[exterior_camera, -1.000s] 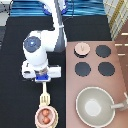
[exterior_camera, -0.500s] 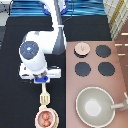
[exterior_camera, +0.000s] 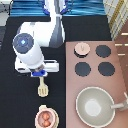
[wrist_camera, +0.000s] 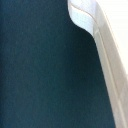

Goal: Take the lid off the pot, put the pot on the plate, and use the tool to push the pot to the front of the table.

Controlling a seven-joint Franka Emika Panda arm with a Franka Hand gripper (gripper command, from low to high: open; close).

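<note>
My gripper (exterior_camera: 39,78) hangs over the black table (exterior_camera: 15,107) left of the stove, shut on the thin handle of the cream-white tool (exterior_camera: 43,90). Its slotted head points toward the exterior view's bottom. Just below the head, near the bottom edge, the pinkish-tan pot (exterior_camera: 45,118) with reddish contents sits uncovered on the cream-yellow plate (exterior_camera: 37,114). A small gap separates the tool's head from the pot. The lid (exterior_camera: 81,48) lies on the stove's top-left corner. In the wrist view a pale strip of the tool (wrist_camera: 102,45) runs across the dark tabletop.
The brownish-pink stove (exterior_camera: 120,75) with several black burners (exterior_camera: 103,51) fills the exterior view's right. A large grey-beige sink basin with a tap sits on its lower part. The robot's white arm (exterior_camera: 30,47) covers the table above the gripper.
The gripper and the tool have shifted a little toward the exterior view's top and left, widening the gap to the pot. Pot and plate have moved slightly toward the bottom; the lid has not moved.
</note>
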